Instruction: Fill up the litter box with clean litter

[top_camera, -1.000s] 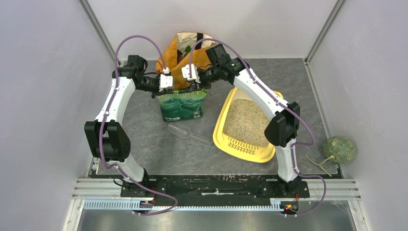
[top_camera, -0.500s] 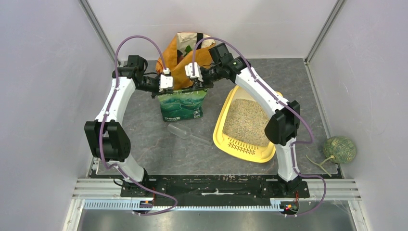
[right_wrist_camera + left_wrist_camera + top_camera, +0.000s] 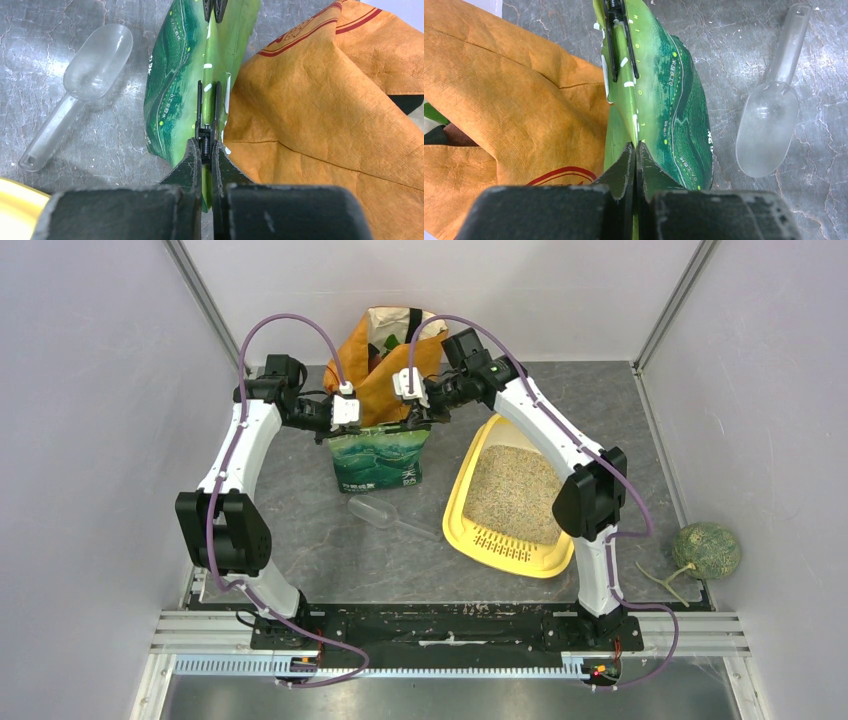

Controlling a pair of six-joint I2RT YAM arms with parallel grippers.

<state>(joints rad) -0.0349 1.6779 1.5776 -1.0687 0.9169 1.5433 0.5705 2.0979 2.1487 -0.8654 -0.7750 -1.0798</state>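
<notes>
Yellow litter box (image 3: 505, 558) with beige litter (image 3: 512, 492) inside

We see two slim arms, the left arm (image 3: 240, 445) and the right arm (image 3: 545, 435), with white shells and bulky black joint housings (image 3: 222, 530). A purple cable (image 3: 285, 318) runs along each. White camera blocks (image 3: 345, 407) sit at the wrists. The left gripper (image 3: 634, 146) and right gripper (image 3: 206, 142) have matte black wedge-shaped fingers. Both bases are bolted to a black rail (image 3: 450, 625).
</notes>
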